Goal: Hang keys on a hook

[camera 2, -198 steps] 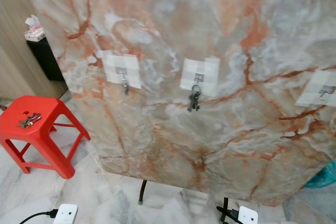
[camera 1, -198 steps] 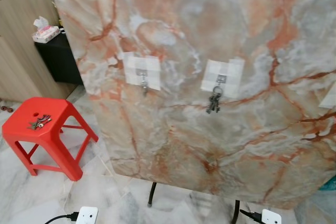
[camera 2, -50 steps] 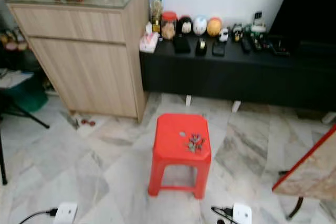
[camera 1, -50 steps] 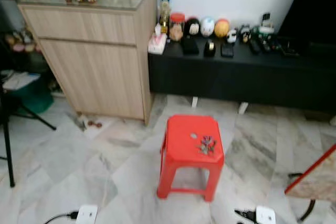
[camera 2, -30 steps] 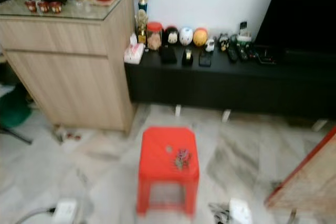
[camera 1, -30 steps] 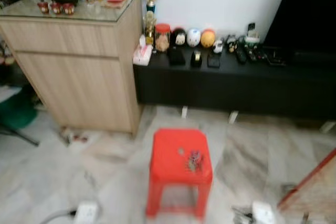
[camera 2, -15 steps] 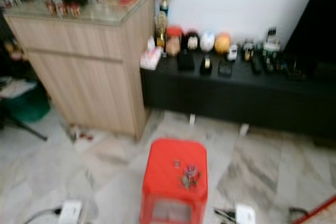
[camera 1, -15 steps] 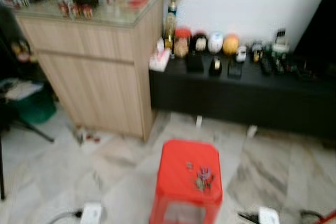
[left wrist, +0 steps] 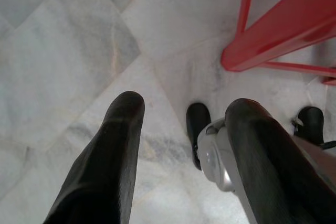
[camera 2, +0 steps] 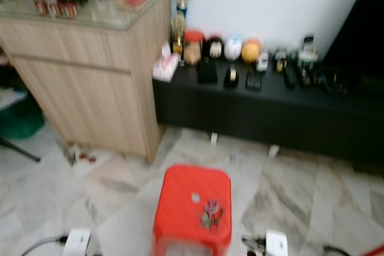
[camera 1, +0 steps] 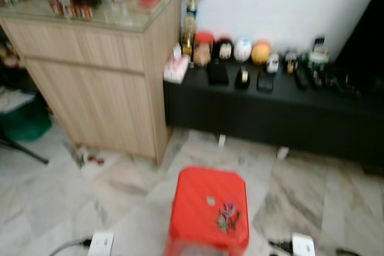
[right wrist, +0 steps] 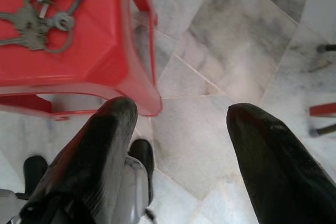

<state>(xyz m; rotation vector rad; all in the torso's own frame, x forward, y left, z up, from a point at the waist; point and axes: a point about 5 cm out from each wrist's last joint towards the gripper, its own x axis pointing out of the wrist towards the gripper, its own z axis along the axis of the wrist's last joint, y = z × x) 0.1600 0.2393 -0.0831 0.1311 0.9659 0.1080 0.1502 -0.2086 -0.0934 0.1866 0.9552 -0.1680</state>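
Marble floor (camera 1: 54,208): 1 red stool (camera 1: 207,211) bearing 1 key bunch (camera 1: 227,216).

No readable text anywhere.

I can't make out a single word, brand, number or sign from here: both eye views are blurred, so the small items along the black shelf (camera 1: 288,97) and on top of the wooden cabinet (camera 1: 96,70) show only as colour patches. In my right wrist view the keys (right wrist: 39,17) on the red stool (right wrist: 79,51) carry no marking I can read.
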